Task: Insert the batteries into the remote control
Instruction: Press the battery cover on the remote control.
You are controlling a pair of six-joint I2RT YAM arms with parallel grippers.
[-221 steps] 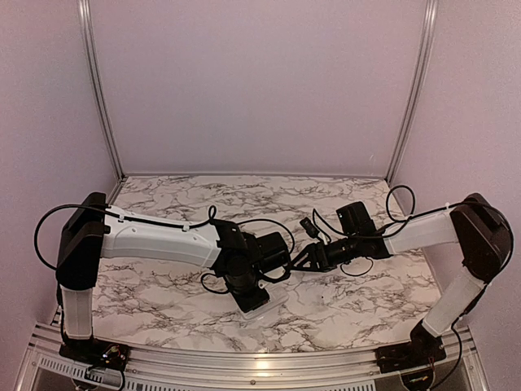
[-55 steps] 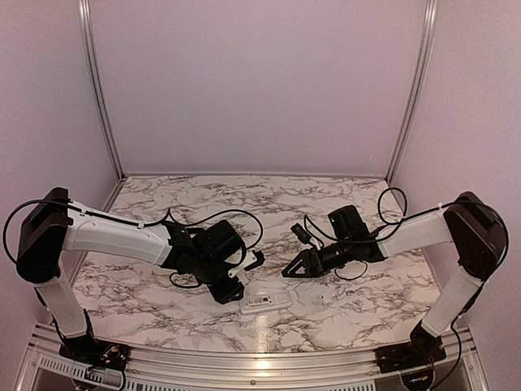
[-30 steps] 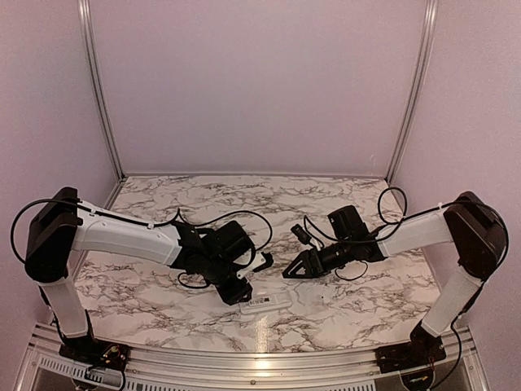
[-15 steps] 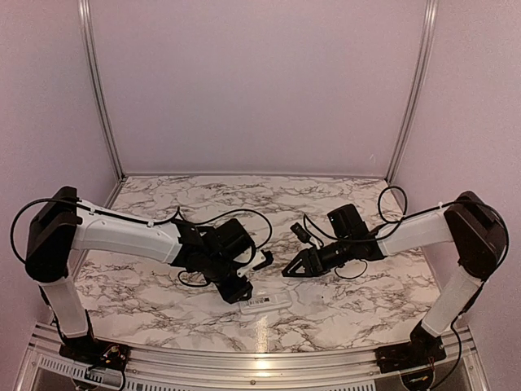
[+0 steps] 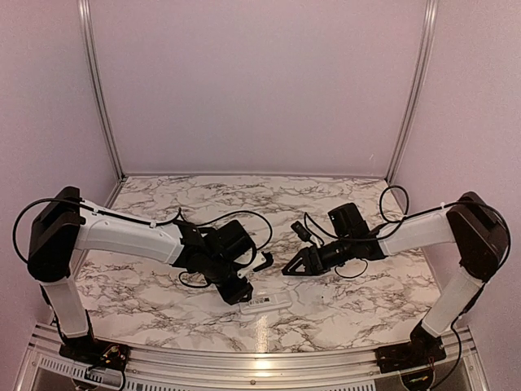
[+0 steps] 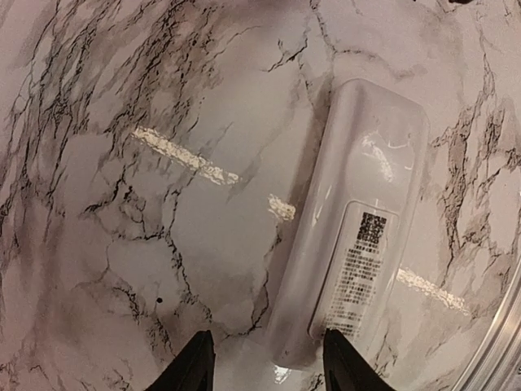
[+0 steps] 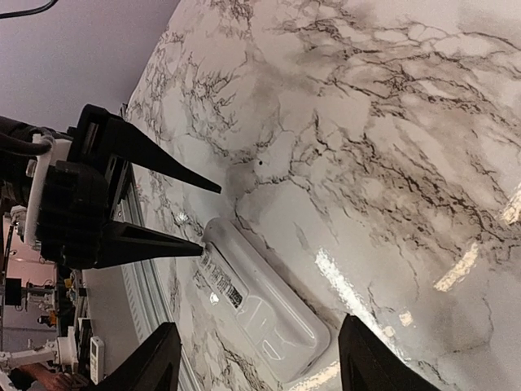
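The remote control [image 5: 265,303] is a slim white handset lying flat on the marble table near the front edge, printed label side up [image 6: 358,244] [image 7: 260,301]. My left gripper [image 5: 242,293] hangs open just over its left end; one fingertip [image 6: 335,358] is above the remote's end and the other over bare marble. In the right wrist view, the left gripper [image 7: 210,216] points at that same end. My right gripper [image 5: 286,270] stands open and empty above and behind the remote, apart from it [image 7: 259,346]. The batteries are out of view.
An aluminium rail [image 5: 260,365] runs along the table's near edge, close in front of the remote [image 6: 506,342]. Black cables [image 5: 244,218] loop off both wrists over the middle of the marble. Pale walls with metal posts [image 5: 98,90] close the back and sides.
The left gripper has edged slightly left and back, over the remote's left end. The remote and the right arm have hardly moved.
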